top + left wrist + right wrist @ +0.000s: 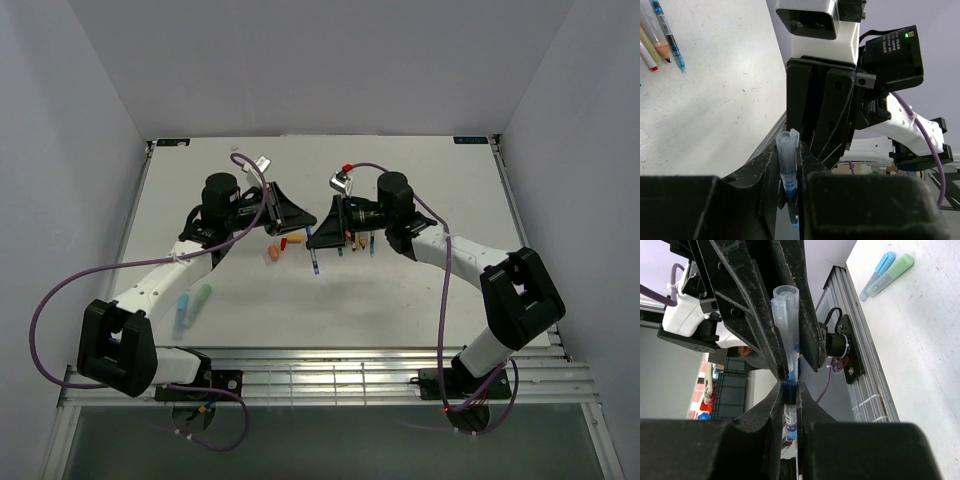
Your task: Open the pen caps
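The two arms are met tip to tip above the middle of the table (pixel 420 300), and one blue pen (pixel 315 264) is shared between them. The left hand (pixel 789 172) is seen pinched in on the clear cap (pixel 787 147). Both fingers are pressed against its sides, and its rimmed end and clip are left poking out past them. The right hand (pixel 790 397) is clamped tight on the dark blue barrel, right where the cap ends. The cap is seated on the pen, not yet pulled off. Down on the table, a blue highlighter (pixel 879 266) and a green highlighter (pixel 896 270) are laid side by side near the left arm. A row of slim pens (pixel 362 244) is spotted beneath the right hand. Orange caps (pixel 272 255) and a red cap (pixel 285 243) are scattered just below the left hand.
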`<state>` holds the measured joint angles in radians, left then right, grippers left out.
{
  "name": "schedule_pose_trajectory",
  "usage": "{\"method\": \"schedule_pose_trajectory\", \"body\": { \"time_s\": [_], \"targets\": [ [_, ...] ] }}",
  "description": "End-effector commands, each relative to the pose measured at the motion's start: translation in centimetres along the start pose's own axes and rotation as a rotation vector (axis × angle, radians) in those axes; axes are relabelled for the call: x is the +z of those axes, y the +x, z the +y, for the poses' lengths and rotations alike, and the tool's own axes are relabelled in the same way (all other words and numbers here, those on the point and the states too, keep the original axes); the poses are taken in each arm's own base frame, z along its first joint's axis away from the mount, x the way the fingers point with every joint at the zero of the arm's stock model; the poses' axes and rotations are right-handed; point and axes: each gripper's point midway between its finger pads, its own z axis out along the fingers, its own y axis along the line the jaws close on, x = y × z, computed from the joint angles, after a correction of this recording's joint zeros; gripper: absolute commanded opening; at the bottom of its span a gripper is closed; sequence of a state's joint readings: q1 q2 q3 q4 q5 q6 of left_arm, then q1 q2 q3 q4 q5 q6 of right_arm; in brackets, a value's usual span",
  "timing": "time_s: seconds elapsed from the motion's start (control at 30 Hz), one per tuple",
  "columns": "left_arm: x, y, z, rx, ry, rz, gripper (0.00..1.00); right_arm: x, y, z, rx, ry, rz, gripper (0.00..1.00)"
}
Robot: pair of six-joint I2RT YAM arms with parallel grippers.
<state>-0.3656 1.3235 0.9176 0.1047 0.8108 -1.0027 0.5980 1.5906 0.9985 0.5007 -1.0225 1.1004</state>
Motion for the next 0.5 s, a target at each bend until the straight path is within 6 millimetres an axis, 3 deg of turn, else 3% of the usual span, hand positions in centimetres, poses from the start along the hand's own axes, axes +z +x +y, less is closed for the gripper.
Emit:
{"method": "schedule_pose_trajectory", "body": {
  "time_s": [0.0,0.03,0.07,0.1,0.13,0.17,0.2,0.23,0.3,0.33,0.47],
  "targets": [
    [-0.5,0.3,-1.4,0.028,0.044,0.005,0.10,0.0,-0.2,-0.1,-0.025,0.015,-0.017,0.08],
    [-0.4,0.2,-1.4,0.018,0.038,0.003,0.07,0.1,-0.5,-0.7,-0.030,0.052,-0.036,0.08],
    [-0.2,0.0,-0.8,0.001,0.018,0.000,0.01,-0.2,0.3,-2.5,0.053,0.139,-0.013,0.08],
    [-0.1,-0.2,-0.6,-0.022,-0.008,0.003,0.00,-0.1,-0.4,-2.6,-0.048,0.184,-0.013,0.08],
    [0.1,-0.3,-0.1,-0.038,-0.032,0.002,0.00,-0.4,-1.1,-4.3,-0.049,0.284,-0.041,0.08],
    [0.2,-0.5,0.1,-0.048,-0.051,0.000,0.00,-1.1,0.4,-5.8,0.027,0.388,0.004,0.08],
    [0.5,-0.4,1.4,-0.087,-0.102,0.011,0.00,-1.4,0.4,-6.5,0.017,0.443,0.006,0.08],
    [0.6,-1.0,1.0,-0.082,-0.114,0.001,0.00,-1.9,-0.5,-7.3,-0.033,0.522,-0.018,0.08],
    [0.5,-1.3,2.1,-0.104,-0.192,-0.008,0.00,-3.0,0.4,-8.6,-0.018,0.637,0.010,0.08],
    [0.4,-2.6,2.1,-0.091,-0.232,-0.063,0.00,-3.7,-0.5,-9.3,-0.072,0.722,-0.011,0.08],
    [0.1,-5.4,2.3,-0.093,-0.334,-0.167,0.00,-5.5,0.3,-10.9,-0.148,0.941,0.025,0.08]
  ]
}}
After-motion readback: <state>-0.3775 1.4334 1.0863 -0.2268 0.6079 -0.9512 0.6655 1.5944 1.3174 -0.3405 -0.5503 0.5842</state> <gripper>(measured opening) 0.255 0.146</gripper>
